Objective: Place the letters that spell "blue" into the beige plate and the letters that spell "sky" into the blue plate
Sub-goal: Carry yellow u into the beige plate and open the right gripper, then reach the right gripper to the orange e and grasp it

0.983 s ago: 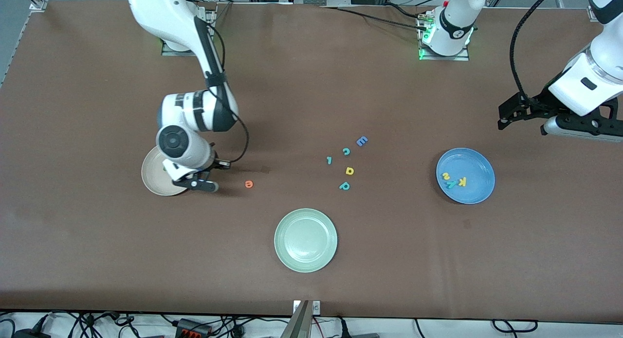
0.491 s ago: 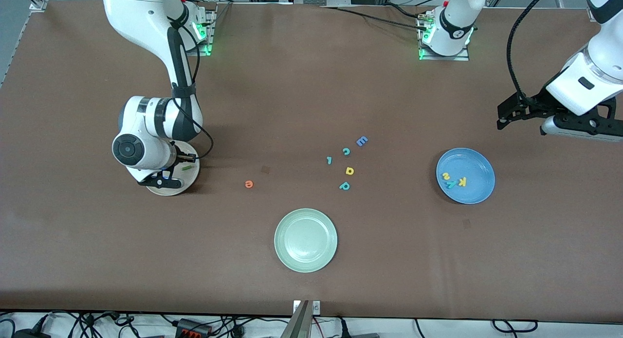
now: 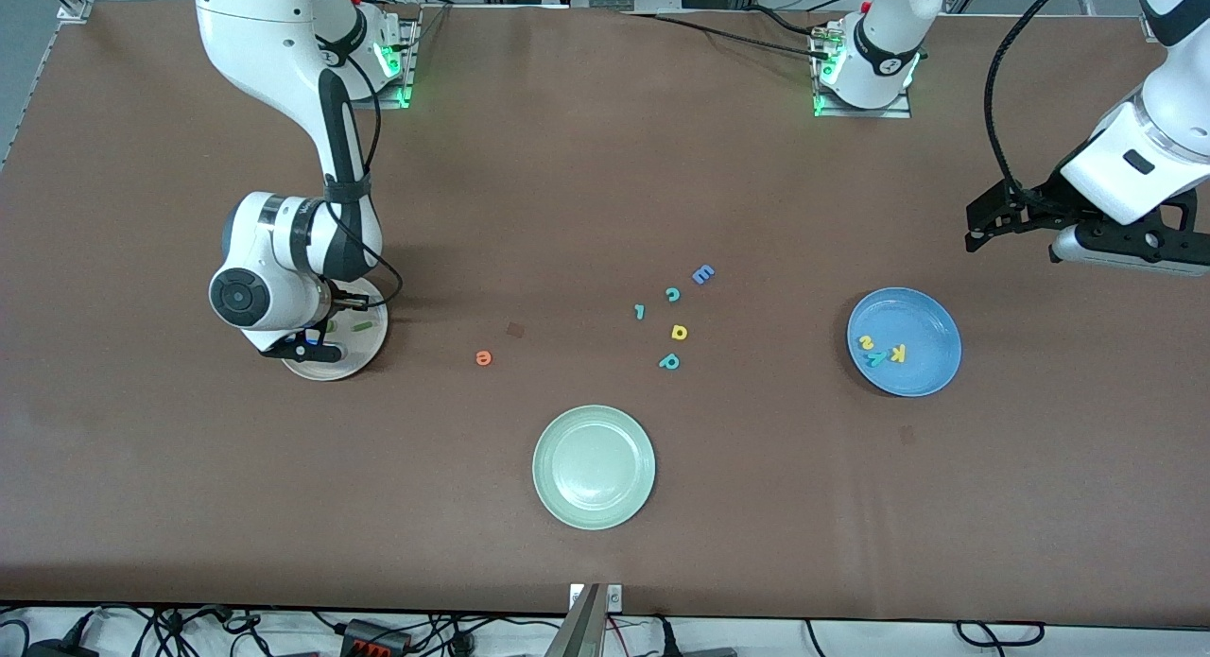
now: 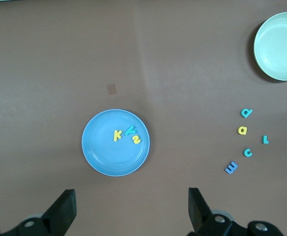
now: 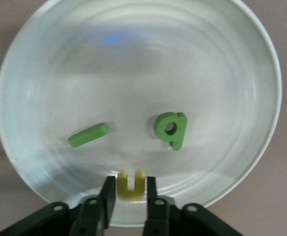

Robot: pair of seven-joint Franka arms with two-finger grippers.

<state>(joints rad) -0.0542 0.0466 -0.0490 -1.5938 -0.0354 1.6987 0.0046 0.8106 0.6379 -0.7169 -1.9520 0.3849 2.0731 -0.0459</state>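
Note:
My right gripper (image 5: 129,189) hangs low over the beige plate (image 5: 261,73), its fingers open a little. The yellow "u" (image 5: 131,184) sits between them with thin gaps on both sides. The green "b" (image 5: 171,128) and the green bar "l" (image 5: 88,134) lie in that plate. The orange "e" (image 3: 483,357) lies on the table between the beige plate (image 3: 364,354) and the loose letters. The blue plate (image 3: 931,326) holds the "k" (image 3: 898,353), "y" (image 3: 877,358) and "s" (image 3: 865,341). My left gripper (image 4: 131,211) waits wide open above bare table beside the blue plate.
A pale green plate (image 3: 594,466) stands nearest the front camera at mid table. Loose letters lie in the middle: a blue "E" (image 3: 702,274), a teal "c" (image 3: 673,294), a small teal piece (image 3: 640,311), a yellow "a" (image 3: 679,332) and a teal "p" (image 3: 669,361).
My right gripper has moved from the beige plate's edge to over the plate, toward the right arm's end. Its fingers have parted slightly around the yellow "u". The left arm has not moved.

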